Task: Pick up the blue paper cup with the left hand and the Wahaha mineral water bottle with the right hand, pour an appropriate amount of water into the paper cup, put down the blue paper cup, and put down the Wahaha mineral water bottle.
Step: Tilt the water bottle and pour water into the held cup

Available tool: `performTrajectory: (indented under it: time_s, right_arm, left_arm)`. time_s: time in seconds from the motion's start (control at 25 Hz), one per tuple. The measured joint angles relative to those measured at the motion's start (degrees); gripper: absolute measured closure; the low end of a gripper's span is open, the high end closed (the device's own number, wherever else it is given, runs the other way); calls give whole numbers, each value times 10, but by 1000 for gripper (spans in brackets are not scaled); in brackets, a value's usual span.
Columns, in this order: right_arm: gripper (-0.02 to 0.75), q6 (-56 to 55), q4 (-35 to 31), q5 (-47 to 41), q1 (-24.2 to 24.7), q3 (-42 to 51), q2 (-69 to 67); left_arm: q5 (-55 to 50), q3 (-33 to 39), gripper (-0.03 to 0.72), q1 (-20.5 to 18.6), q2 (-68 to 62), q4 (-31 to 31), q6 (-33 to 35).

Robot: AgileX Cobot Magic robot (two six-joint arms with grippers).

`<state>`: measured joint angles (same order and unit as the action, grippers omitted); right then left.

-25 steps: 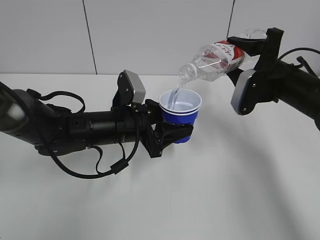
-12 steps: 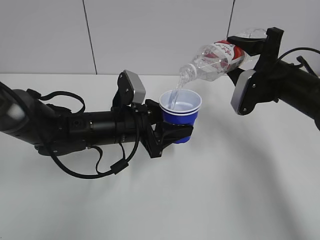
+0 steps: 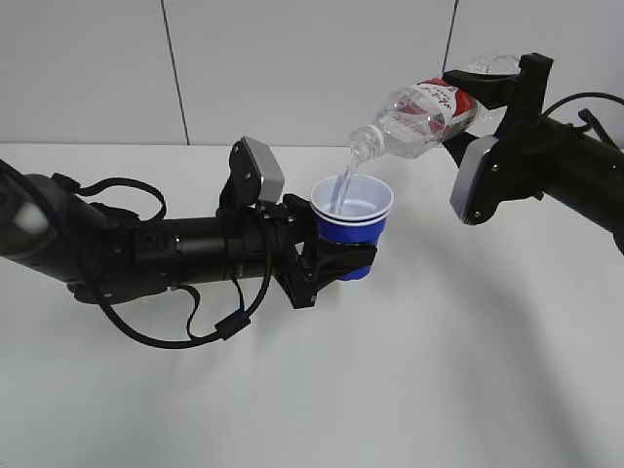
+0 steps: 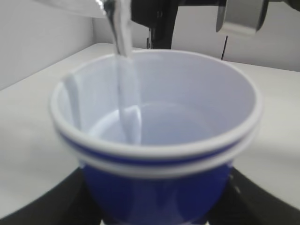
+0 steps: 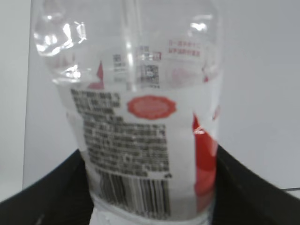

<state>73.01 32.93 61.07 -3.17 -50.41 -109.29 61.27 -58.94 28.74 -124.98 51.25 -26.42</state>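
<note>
Pour in progress. The left hand (image 3: 336,255) is clamped on the blue paper cup (image 3: 351,216), its black fingers (image 3: 322,265) wrapped round the lower wall of the cup. Cup is upright and held clear of the white desk (image 3: 409,390), mouth up.

The right hand (image 3: 487,97) is clamped on the Wahaha mineral water bottle (image 3: 419,117) near its base end. Bottle is tipped neck-down toward the cup, its mouth just above the cup's far-left rim. Red-and-white label faces up and outward; in the right wrist view the barcode and fine print on the label (image 5: 140,140) show, with dark fingers (image 5: 51,192) at either side of the bottle body.

A thin stream of the water (image 3: 343,185) runs from the bottle mouth into the cup. In the left wrist view the stream (image 4: 123,56) falls against the cup's white inner wall, and a shallow pool covers the bottom (image 4: 154,126). Level sits well below the double white rim (image 4: 154,152).

Water also remains inside the tilted bottle. Silver-grey modules on both arms sit just beside the cup and bottle. Pale panelled wall behind the cup.
</note>
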Motion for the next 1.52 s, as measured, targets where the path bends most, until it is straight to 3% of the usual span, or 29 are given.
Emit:
performTrajectory:
  time_s: [1.52]
  right_arm:
    - [265, 9, 0, 5, 0, -1, 0]
  left_arm:
    - [-5, 0, 242, 0, -1, 1, 0]
